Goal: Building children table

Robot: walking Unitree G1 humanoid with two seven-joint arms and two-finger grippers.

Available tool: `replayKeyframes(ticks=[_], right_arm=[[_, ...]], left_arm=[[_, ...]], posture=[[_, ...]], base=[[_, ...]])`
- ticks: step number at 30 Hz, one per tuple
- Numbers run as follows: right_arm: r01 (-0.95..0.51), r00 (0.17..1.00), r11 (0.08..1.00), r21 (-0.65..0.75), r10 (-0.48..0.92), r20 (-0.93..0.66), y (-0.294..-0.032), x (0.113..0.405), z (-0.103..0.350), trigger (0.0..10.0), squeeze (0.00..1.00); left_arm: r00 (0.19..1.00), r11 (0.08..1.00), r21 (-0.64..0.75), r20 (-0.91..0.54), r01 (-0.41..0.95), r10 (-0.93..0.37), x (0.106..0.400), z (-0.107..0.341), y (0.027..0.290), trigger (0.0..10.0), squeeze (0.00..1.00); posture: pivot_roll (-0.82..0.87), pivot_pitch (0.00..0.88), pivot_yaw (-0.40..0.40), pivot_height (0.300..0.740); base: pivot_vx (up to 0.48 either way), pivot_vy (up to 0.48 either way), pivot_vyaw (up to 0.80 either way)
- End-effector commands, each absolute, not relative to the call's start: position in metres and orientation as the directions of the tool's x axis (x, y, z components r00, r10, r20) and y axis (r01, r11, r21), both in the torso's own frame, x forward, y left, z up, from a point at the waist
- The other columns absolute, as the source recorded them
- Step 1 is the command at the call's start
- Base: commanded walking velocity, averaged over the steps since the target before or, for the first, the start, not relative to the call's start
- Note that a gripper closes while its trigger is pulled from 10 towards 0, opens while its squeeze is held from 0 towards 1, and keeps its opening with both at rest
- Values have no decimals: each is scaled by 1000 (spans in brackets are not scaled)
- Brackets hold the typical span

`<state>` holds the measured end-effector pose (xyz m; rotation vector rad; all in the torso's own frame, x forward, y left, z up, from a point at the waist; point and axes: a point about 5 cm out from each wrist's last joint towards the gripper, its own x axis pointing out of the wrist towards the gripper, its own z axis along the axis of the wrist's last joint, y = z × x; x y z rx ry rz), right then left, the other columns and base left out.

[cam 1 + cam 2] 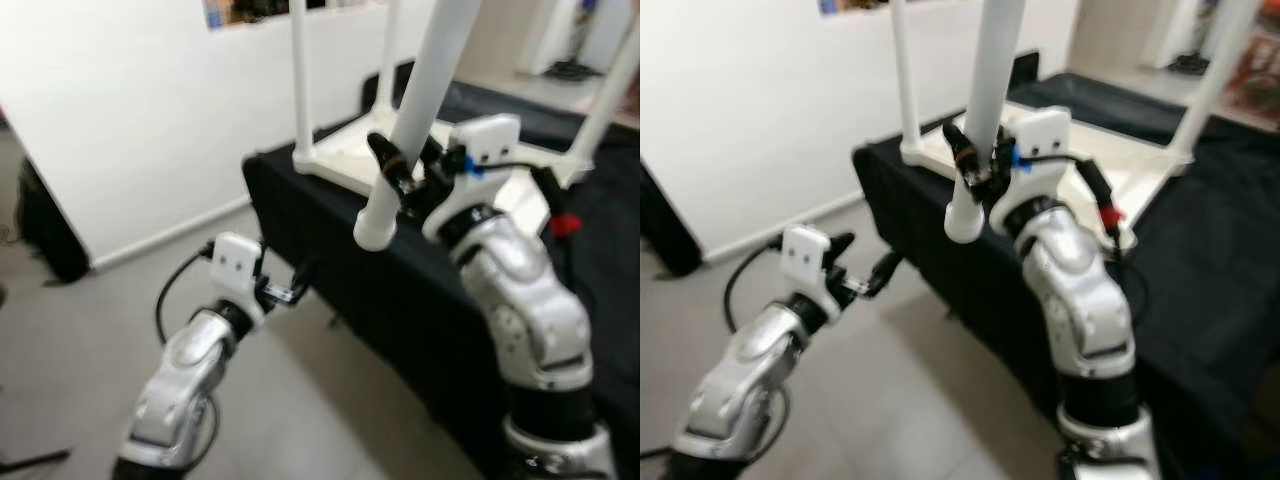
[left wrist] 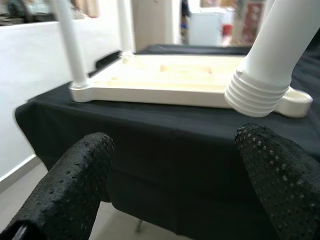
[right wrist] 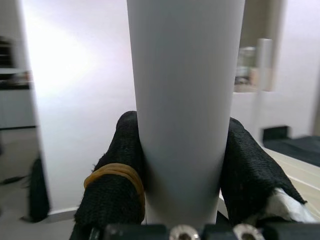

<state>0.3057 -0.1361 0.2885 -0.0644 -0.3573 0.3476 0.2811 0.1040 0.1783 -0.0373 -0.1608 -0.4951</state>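
A white children's table top lies upside down on a black-draped table. Three white legs stand up from its corners, two on the left and another at the far right. My right gripper is shut on a loose white leg, held tilted with its ribbed end hanging just above the near edge, beside a round corner socket. My left gripper is open, low in front of the draped table's edge, its fingers wide apart and holding nothing.
A white wall runs along the left, with a dark bag on the floor at its foot. Grey floor spreads in front of the draped table. More black cloth extends to the right.
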Motion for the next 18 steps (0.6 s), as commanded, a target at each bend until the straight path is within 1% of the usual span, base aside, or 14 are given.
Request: replayKeyframes(ticks=[1,3,7,18], right_arm=[[-288,893,951,-115,310,326,-143,307,285,10000,0],[-267,913,957,-115,289,287,-149,310,272,10000,0],[-257,925,960,-110,277,260,-153,311,262,10000,0],[-267,922,958,-107,286,262,-150,308,258,10000,0]], left_arm=[[865,877,10,154,481,-477,280,175,102,10000,0],[875,889,21,168,456,-453,279,177,106,10000,0],[882,899,55,177,434,-436,278,180,109,10000,0],[874,905,65,237,421,-424,273,190,116,10000,0]], posture=[[-85,0,29,740],[-78,8,24,740],[-70,14,20,740],[-67,24,19,740]], base=[[0,0,-800],[0,0,-800],[0,0,-800],[0,0,-800]])
